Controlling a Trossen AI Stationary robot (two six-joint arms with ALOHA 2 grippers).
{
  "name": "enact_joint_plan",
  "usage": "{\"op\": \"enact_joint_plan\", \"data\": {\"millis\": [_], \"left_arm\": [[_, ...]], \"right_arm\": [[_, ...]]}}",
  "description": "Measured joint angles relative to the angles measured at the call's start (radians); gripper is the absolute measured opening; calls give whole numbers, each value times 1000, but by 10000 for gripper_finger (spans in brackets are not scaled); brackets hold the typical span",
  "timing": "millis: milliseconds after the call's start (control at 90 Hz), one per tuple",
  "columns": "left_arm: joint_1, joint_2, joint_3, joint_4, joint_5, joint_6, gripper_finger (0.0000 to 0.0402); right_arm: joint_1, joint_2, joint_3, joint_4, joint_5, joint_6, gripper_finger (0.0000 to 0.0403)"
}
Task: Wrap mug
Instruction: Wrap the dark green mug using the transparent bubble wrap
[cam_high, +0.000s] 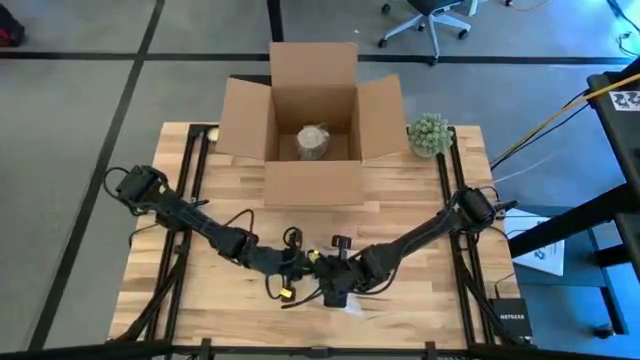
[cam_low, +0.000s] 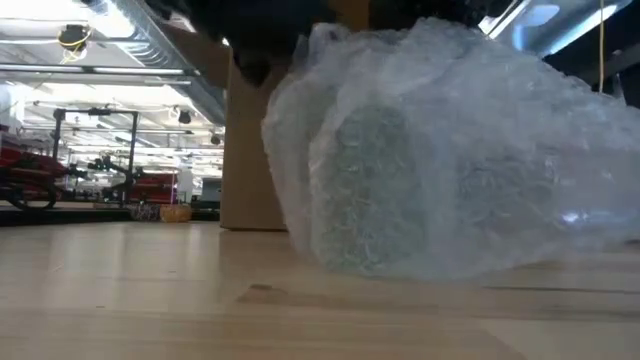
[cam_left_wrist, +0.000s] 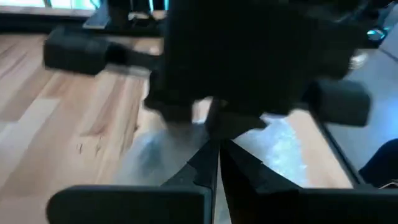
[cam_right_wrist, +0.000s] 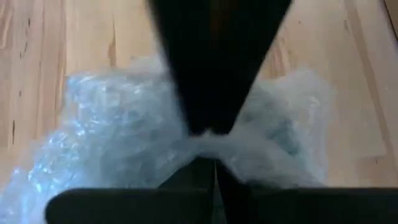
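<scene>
Nearest us, at the table's (cam_high: 420, 215) front edge, lies the bundle (cam_low: 440, 150) — cloudy bubble wrap bunched round a grey, mug-like shape. The right gripper (cam_right_wrist: 214, 163) pinches the wrap, fingers narrow; the left gripper (cam_left_wrist: 219, 163) sits beside it, fingers together. Farther back stands the box (cam_high: 313, 185) — a wrapped lump inside.

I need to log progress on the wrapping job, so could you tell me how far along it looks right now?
Done: the bubble wrap already surrounds a greenish object, presumably the mug, at the table's front edge. One wrapped bundle already sits in the cardboard box. In hand: the right gripper is pinching the wrap, the left gripper closed beside it. Left: finishing the wrap, probably boxing it.
</scene>
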Motion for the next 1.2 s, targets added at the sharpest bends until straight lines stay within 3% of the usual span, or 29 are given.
{"op": "enact_joint_plan", "data": {"millis": [278,567,767,967,1200], "left_arm": [[-3,64,0,-4,1,-21,0],[3,105,2,16,-36,-85,0],[3,107,0,32,-41,-85,0],[-4,108,0,37,-54,-57,0],[-11,108,0,41,-38,-40,0]], "right_arm": [[0,-36,8,-11,-35,4,1],[0,-85,142,-153,-144,5,1],[0,-58,146,-20,-289,4,1],[-14,30,96,-104,-192,53,0],[-37,55,96,-114,-237,27,1]]}}
